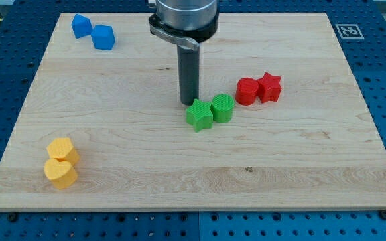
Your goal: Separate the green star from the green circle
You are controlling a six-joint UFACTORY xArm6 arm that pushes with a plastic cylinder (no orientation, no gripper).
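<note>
There are no jaws to spread or press together: my arm ends in a straight dark rod, and my tip stands on the wooden board just above the green star in the view, at its upper left corner, touching it or very nearly.

Taking the green star as landmark, it lies near the board's middle, with the green circle touching its right side, slightly higher. The pair's long axis runs left to right, rising a little toward the view's right.

Bare wood lies below and left of the star, well clear of every edge. Right of it sit a red circle and red star; far upper left two blue blocks; far lower left two yellow blocks.
</note>
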